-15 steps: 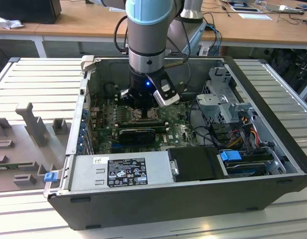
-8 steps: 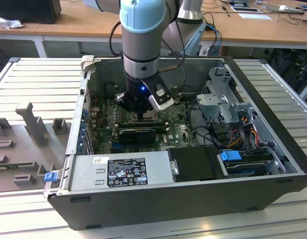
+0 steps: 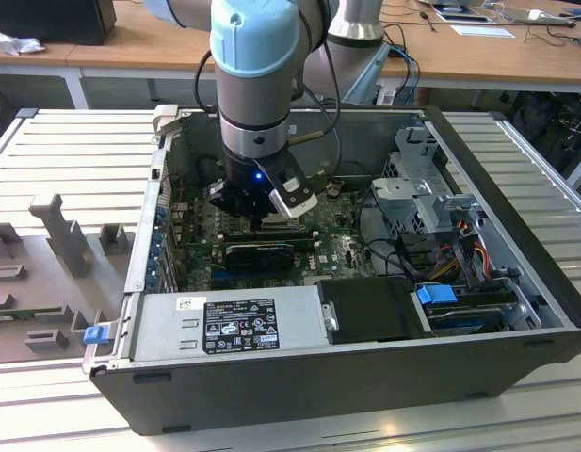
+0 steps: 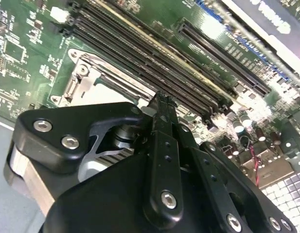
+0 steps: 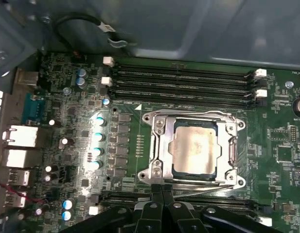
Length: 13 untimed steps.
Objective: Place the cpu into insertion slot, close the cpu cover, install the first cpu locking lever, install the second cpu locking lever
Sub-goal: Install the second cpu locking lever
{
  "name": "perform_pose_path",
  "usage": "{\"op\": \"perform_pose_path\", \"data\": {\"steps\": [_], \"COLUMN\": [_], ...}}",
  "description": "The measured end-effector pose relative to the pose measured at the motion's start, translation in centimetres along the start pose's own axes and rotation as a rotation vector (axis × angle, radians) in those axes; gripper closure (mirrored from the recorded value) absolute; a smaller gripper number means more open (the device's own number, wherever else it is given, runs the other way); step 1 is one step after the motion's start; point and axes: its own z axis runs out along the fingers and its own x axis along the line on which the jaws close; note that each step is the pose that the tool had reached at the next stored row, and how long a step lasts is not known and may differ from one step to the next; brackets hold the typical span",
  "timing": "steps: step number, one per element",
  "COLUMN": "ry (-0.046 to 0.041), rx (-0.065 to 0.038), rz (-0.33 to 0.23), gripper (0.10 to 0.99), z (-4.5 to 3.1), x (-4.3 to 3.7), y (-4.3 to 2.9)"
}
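Exterior view: high, angled down into open case (image 3: 365, 367). Both wrist views: close behind gripper (image 5: 162, 191), sharing motherboard (image 5: 281, 131) around socket.

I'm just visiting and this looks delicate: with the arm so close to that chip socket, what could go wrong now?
The gripper has its jaws shut right at the cpu cover edge; a slip might scrape the cpu or bend the frame. Long black slots flank the cover, so drifting sideways could knock them.

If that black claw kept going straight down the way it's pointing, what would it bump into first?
Probably the silvery metal cpu cover, at its near edge beside the end effector; the depth between them is unclear.
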Motion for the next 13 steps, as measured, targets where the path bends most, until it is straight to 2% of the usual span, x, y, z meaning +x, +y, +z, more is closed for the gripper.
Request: {"op": "perform_pose_path", "data": {"steps": [1,3,5,8,9,10,11,13], "ry": [-0.0013,-0.0028,-0.0035,-0.0035,-0.0039,-0.0049,-0.0055,-0.0062], "rx": [-0.011,-0.023,-0.028,-0.032,-0.039,-0.052,-0.060,-0.069], "rz": [0.000,0.000,0.000,0.000,0.000,0.000,0.001,0.001], "gripper": [0.980,0.980,0.980,0.980,0.980,0.980,0.980,0.980], "z": [0.02,0.05,0.21,0.91,0.98,1.07,1.18,1.33], "x": [0.25,0.57,0.69,0.76,0.84,0.88,0.90,1.04], "y": [-0.17,-0.23,-0.26,-0.39,-0.41,-0.43,-0.44,-0.46]}}
